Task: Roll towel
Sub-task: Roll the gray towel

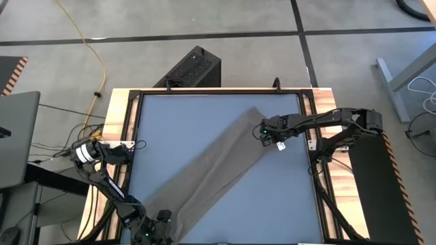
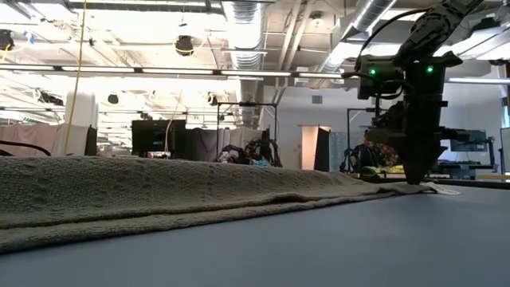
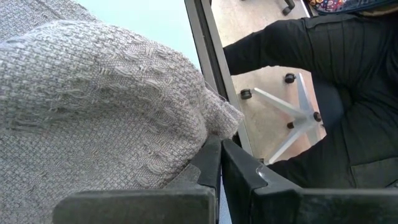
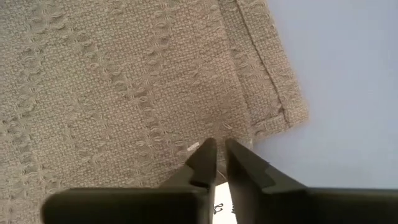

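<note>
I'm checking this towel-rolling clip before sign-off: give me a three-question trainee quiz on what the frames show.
1. True or false: the towel lies as a long diagonal strip across the table.
2. Which gripper is at the towel's far end, beside the white tag? A) left gripper B) right gripper C) neither
3. Fill in: the left gripper, at the table's near edge, has its fingers ____ against the towel's other end.

Key
1. True.
2. B: the right gripper is down at that end, fingers nearly together at the cloth's edge.
3. Shut.
</note>
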`<act>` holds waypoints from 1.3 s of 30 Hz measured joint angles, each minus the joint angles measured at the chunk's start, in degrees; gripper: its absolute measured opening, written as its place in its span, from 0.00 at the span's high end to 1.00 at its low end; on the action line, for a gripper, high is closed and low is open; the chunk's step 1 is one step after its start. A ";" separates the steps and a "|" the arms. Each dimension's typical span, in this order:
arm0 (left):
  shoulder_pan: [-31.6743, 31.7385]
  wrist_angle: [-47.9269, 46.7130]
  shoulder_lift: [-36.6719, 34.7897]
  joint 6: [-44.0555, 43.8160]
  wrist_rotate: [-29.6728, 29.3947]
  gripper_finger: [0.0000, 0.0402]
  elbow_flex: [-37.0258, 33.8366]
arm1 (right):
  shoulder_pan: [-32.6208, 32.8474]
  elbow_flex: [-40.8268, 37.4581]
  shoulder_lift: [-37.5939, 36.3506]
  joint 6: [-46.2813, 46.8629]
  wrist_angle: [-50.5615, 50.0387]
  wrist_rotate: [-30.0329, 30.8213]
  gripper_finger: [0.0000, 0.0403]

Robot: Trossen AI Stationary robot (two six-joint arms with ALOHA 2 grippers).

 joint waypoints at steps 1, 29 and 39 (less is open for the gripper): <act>0.00 0.00 0.00 0.00 0.00 1.00 0.00 | 0.00 0.00 0.00 0.00 0.02 0.01 0.88; 0.20 0.57 0.00 0.70 0.06 1.00 -0.09 | 0.07 1.55 0.00 -1.46 -2.07 0.30 0.40; 0.22 0.68 0.02 0.70 -0.05 1.00 -0.11 | 1.92 1.57 2.69 -0.41 -1.77 0.56 0.53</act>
